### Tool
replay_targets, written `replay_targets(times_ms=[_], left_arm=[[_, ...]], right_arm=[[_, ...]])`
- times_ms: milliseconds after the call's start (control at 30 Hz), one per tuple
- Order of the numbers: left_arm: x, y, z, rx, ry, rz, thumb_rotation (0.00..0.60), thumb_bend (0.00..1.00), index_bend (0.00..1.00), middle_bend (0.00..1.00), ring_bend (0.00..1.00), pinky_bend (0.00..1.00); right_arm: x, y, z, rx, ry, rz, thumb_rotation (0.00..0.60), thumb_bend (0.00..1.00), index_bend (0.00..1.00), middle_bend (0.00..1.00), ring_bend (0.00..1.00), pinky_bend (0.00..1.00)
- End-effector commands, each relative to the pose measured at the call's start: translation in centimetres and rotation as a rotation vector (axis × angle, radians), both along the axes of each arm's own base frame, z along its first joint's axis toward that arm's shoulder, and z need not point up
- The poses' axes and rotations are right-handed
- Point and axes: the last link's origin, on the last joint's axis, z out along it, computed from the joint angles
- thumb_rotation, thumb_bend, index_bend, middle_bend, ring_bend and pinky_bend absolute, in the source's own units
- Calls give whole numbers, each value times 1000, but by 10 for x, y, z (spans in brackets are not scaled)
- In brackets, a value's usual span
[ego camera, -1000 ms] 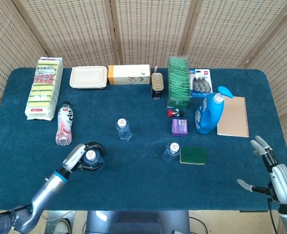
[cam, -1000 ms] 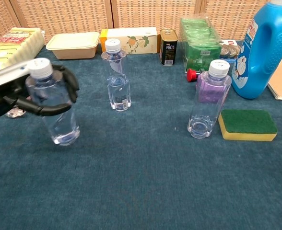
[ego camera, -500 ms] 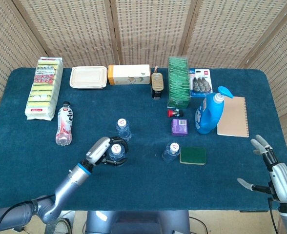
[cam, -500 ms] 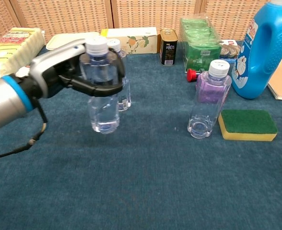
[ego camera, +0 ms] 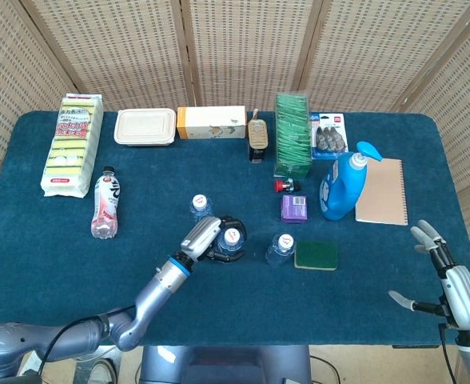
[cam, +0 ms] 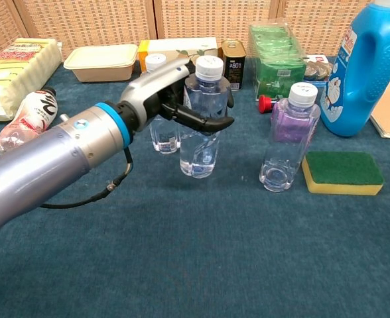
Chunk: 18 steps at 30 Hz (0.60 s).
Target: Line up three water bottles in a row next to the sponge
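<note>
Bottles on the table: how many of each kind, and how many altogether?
Clear water bottles: 3
Red-and-white drink bottle, lying down: 1
Blue detergent bottle: 1
Total: 5

Left hand (cam: 182, 99) reaches forward with fingers curled closed; right hand (ego camera: 451, 284) is held high, fingers spread.

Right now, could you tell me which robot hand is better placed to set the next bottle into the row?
Left: the left robot hand already grips a clear white-capped bottle beside the row; the right robot hand is far off.
</note>
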Motion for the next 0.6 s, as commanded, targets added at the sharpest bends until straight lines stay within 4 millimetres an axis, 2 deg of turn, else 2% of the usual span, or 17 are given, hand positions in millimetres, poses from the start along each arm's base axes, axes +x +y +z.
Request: replay_targets(times_ms=[33,233,600], left_arm=[[8,4,-12,1,3,1,600,355,506,584,408,478],[14,4,-28,-9,9,-2,600,354,506,584,408,478],[19,4,-38,-23,9,-14,600,313,506,580,405,478]], right_arm=[[-1,-1,-1,4,1,-1,600,0,76,0,0,255],[-1,-4,-2,13,1,0,600,0,76,0,0,255],[-1,-4,-3,19,5,1,600,0,78,0,0,255]])
